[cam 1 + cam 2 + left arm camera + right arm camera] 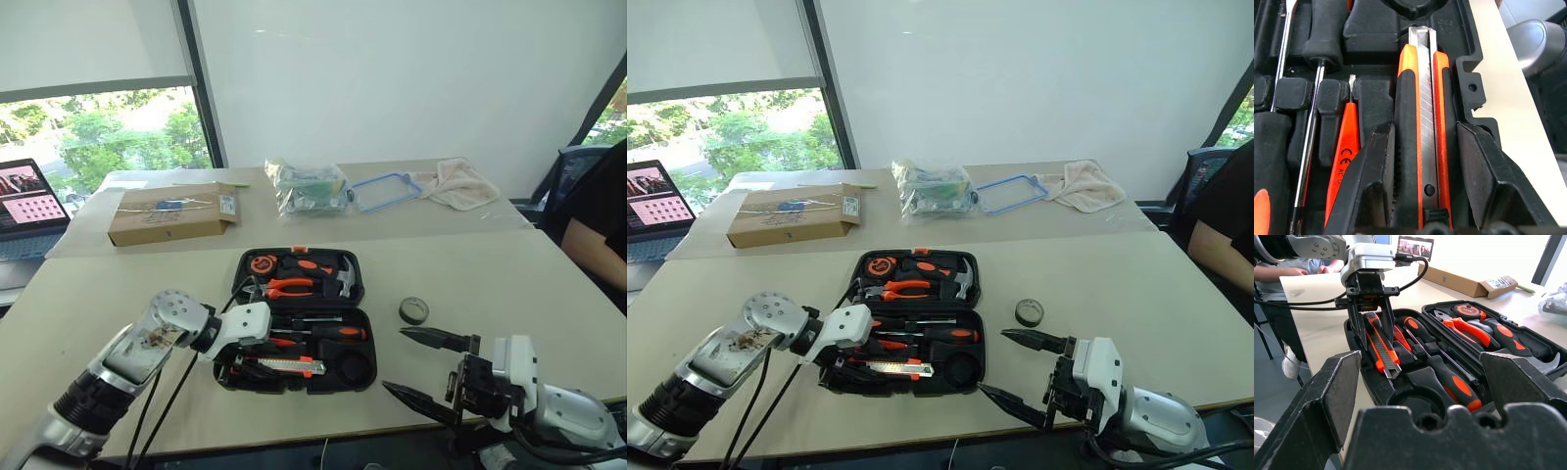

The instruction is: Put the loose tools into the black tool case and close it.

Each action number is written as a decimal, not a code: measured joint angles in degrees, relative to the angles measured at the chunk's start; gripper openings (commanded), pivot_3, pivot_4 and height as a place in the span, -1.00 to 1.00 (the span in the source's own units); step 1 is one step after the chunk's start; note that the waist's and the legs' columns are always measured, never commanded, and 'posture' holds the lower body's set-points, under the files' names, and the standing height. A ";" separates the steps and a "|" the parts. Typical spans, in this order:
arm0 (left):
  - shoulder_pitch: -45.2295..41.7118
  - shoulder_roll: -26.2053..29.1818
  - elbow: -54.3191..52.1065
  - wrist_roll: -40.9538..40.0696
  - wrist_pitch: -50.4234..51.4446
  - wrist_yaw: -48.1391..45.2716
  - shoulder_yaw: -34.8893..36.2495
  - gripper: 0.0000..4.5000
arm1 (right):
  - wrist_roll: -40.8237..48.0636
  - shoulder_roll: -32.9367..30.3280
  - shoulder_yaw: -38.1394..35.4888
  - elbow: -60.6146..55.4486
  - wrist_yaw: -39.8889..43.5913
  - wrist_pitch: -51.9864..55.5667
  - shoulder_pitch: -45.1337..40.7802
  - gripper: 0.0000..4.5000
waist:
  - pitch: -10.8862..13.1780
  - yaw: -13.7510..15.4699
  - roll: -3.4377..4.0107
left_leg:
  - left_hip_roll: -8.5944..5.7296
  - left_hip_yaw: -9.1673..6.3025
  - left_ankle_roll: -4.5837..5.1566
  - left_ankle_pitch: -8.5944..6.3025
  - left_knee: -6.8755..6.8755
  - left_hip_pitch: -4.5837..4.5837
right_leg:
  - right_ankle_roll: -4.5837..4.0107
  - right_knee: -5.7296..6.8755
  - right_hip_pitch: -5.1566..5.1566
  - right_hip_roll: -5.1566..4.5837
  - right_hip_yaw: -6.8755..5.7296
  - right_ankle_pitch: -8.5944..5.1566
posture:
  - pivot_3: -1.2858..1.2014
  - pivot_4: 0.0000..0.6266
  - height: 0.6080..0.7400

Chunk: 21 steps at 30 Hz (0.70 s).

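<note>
Both fingers of the left tool (pixel 1420 196) straddle the orange-black utility knife (pixel 1422 122), closed against its sides as it lies in the black tool case (pixel 294 318). Right tool (pixel 426 367) hangs wide open and empty, the small black tape roll (pixel 413 311) on the table (pixel 549 294) just beyond it.

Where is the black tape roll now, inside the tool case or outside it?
Outside: the tape roll lies on the table right of the open tool case.
</note>
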 measured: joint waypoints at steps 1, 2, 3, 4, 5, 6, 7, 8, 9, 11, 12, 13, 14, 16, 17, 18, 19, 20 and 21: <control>0.10 -0.45 0.00 -0.25 0.48 0.39 0.12 -0.33 | -0.11 0.00 0.06 0.20 0.07 0.00 -0.21 1.00 | 0.00 0.19 0.00 | -0.01 0.00 0.00 0.00 0.02 0.00 | 0.00 0.00 0.02 -0.01 -0.01 0.00 | 0.03 -0.52 1.00; 0.22 -0.80 0.00 -0.58 1.22 0.66 0.32 -0.12 | -0.14 0.00 0.11 0.35 0.14 0.00 -0.49 1.00 | 0.00 0.32 0.00 | -0.02 0.00 0.00 0.00 0.03 0.00 | 0.00 0.00 0.02 -0.02 -0.01 0.00 | 0.03 -0.52 1.00; 0.26 -1.17 0.02 -1.08 2.15 0.89 0.54 0.10 | -0.15 0.00 0.12 0.47 0.24 0.00 -0.72 1.00 | 0.00 0.41 0.00 | -0.02 0.00 0.00 0.00 0.03 0.00 | 0.01 0.00 0.03 -0.02 -0.01 0.00 | 0.03 -0.52 1.00; 0.58 -2.02 0.10 -1.70 2.38 1.43 1.17 0.18 | -0.15 0.00 0.12 0.65 0.39 -0.02 -0.84 1.00 | 0.00 0.48 0.00 | -0.02 0.00 0.01 0.00 0.03 0.00 | 0.01 -0.01 0.04 -0.03 -0.01 0.00 | 0.03 -0.52 1.00; 0.73 -3.17 0.15 -2.42 2.45 2.27 1.72 0.34 | -0.19 0.00 0.13 0.88 0.64 -0.02 -0.90 1.00 | 0.00 0.59 0.00 | -0.03 0.00 0.01 0.00 0.05 -0.02 | 0.01 -0.01 0.03 -0.03 -0.02 0.00 | 0.03 -0.52 1.00; 0.73 -3.68 0.14 -2.66 2.45 2.59 1.77 0.49 | -0.22 0.00 0.13 0.92 0.77 -0.02 -1.00 1.00 | 0.01 0.61 -0.01 | -0.02 0.00 0.01 0.00 0.06 -0.04 | 0.01 -0.01 0.01 -0.02 -0.02 0.00 | 0.03 -0.52 1.00; 0.94 -4.20 0.14 -3.70 2.43 2.87 2.03 0.65 | -0.24 0.00 0.13 0.93 0.91 -0.02 -1.12 1.00 | 0.01 0.41 -0.01 | -0.02 0.00 0.01 0.00 0.04 -0.04 | 0.01 0.00 -0.02 -0.03 -0.01 0.00 | 0.03 -0.52 1.00; 1.06 -4.48 0.15 -4.12 2.43 2.98 2.25 0.77 | -0.27 0.00 0.13 0.95 0.96 -0.02 -1.12 1.00 | 0.01 0.35 -0.01 | -0.02 0.00 0.01 0.00 0.04 -0.06 | 0.01 0.01 -0.04 -0.02 -0.01 0.00 | 0.03 -0.52 1.00; 1.39 -4.92 0.21 -5.34 2.32 2.76 3.16 0.93 | -0.33 0.00 0.13 0.99 1.05 -0.02 -1.17 1.00 | 0.01 0.25 -0.02 | -0.01 0.00 0.01 0.00 0.04 -0.08 | 0.01 0.02 -0.09 -0.02 -0.01 0.00 | 0.03 -0.52 1.00; 1.71 -5.10 0.57 -8.23 1.44 1.95 6.21 0.93 | -0.49 0.00 0.13 1.10 1.21 -0.03 -1.16 1.00 | 0.03 0.13 -0.04 | 0.01 0.00 0.00 0.00 0.04 -0.11 | -0.01 0.06 -0.17 0.00 -0.02 0.00 | 0.03 -0.52 1.00; 1.68 -5.15 1.37 -9.65 -0.38 1.67 8.68 0.93 | -0.55 0.00 0.13 1.14 1.23 -0.02 -1.16 1.00 | 0.02 0.03 -0.04 | 0.01 0.00 0.00 0.00 0.04 -0.10 | -0.02 0.07 -0.18 0.00 -0.01 -0.01 | 0.03 -0.52 1.00; 1.58 -5.17 1.95 -10.69 -1.13 1.66 10.61 0.93 | -0.57 0.01 0.13 1.18 1.23 -0.02 -1.15 1.00 | 0.02 0.00 -0.04 | 0.02 0.00 -0.01 0.00 0.04 -0.10 | -0.02 0.07 -0.18 0.00 -0.02 -0.01 | 0.03 -0.52 1.00; 1.31 -5.14 2.77 -11.71 -1.88 1.66 12.82 0.93 | -0.57 0.00 0.13 1.21 1.24 -0.02 -1.14 1.00 | 0.03 0.02 -0.04 | 0.02 0.00 -0.01 0.00 0.05 -0.10 | -0.02 0.08 -0.17 0.00 -0.02 -0.01 | 0.03 -0.52 1.00; 0.84 -4.30 4.40 -12.87 -4.10 0.53 15.28 0.68 | -0.66 0.10 0.14 1.26 1.24 -0.04 -1.15 1.00 | 0.02 0.07 -0.04 | -0.01 0.00 -0.01 0.00 0.05 -0.10 | -0.02 0.07 -0.16 -0.02 -0.02 -0.01 | 0.03 -0.52 1.00; 0.83 -3.35 5.16 -12.85 -5.14 -0.07 15.56 0.64 | -0.69 0.22 0.14 1.26 1.24 -0.05 -1.14 1.00 | 0.02 0.07 -0.04 | -0.01 0.00 -0.01 0.00 0.05 -0.10 | -0.02 0.07 -0.16 -0.01 -0.03 -0.01 | 0.03 -0.52 1.00; 0.87 -2.50 6.25 -12.73 -6.39 -0.92 15.92 0.43 | -0.72 0.31 0.14 1.34 1.24 -0.07 -1.13 1.00 | 0.02 0.07 -0.04 | -0.02 0.00 -0.01 0.00 0.04 -0.10 | -0.02 0.07 -0.16 -0.02 -0.03 -0.01 | 0.03 -0.52 1.00; 1.33 -1.55 6.71 -12.73 -7.28 -1.96 16.08 0.28 | -0.74 0.45 0.17 1.40 1.24 -0.11 -1.12 1.00 | 0.02 0.06 -0.04 | -0.02 0.00 -0.01 0.00 0.04 -0.10 | -0.02 0.06 -0.16 -0.02 -0.03 -0.01 | 0.03 -0.52 1.00; 2.13 -0.57 7.01 -12.74 -7.81 -3.20 16.08 0.11 | -0.76 0.47 0.18 1.45 1.25 -0.15 -1.00 1.00 | 0.02 0.05 -0.03 | -0.02 0.00 -0.01 0.00 0.02 -0.10 | -0.02 0.05 -0.16 -0.02 -0.04 -0.01 | 0.03 -0.52 1.00; 2.49 -0.37 7.12 -12.78 -7.96 -3.91 16.08 -0.06 | -0.77 0.50 0.19 1.57 1.26 -0.16 -0.95 1.00 | 0.03 0.10 -0.03 | -0.03 0.00 -0.01 0.00 0.02 -0.10 | -0.02 0.05 -0.16 -0.02 -0.05 -0.01 | 0.03 -0.52 1.00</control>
